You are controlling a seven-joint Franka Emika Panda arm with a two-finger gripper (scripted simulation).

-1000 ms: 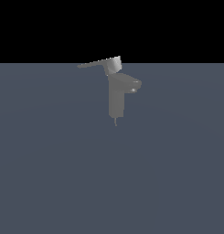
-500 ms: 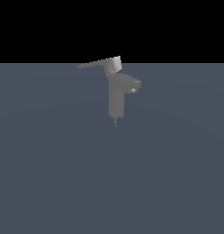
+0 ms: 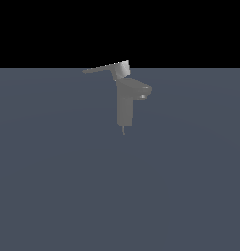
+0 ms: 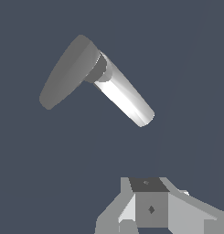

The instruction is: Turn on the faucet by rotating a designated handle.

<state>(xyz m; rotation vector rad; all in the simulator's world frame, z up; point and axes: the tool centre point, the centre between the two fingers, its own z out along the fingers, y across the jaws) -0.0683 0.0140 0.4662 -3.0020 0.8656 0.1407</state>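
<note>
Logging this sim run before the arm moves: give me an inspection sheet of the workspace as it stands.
Surface: plain grey-blue floor.
Job's things: faucet upright, spout toward the exterior view's right; handle on top, blade toward the exterior view's left.
Clutter: nothing seen.
Grippers: pincer body at the wrist view's edge, apart from the handle; fingers out of frame, state unclear.
Cables: nothing seen.
Surroundings: black backdrop.

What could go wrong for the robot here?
1. The handle is a thin flat blade, so the hand, which is apart from it, might slip off when pushing.
2. The spout sits just below the handle; the hand could bump that instead.
3. Whether the hand is open cannot be told, so contact may be clumsy.
</note>
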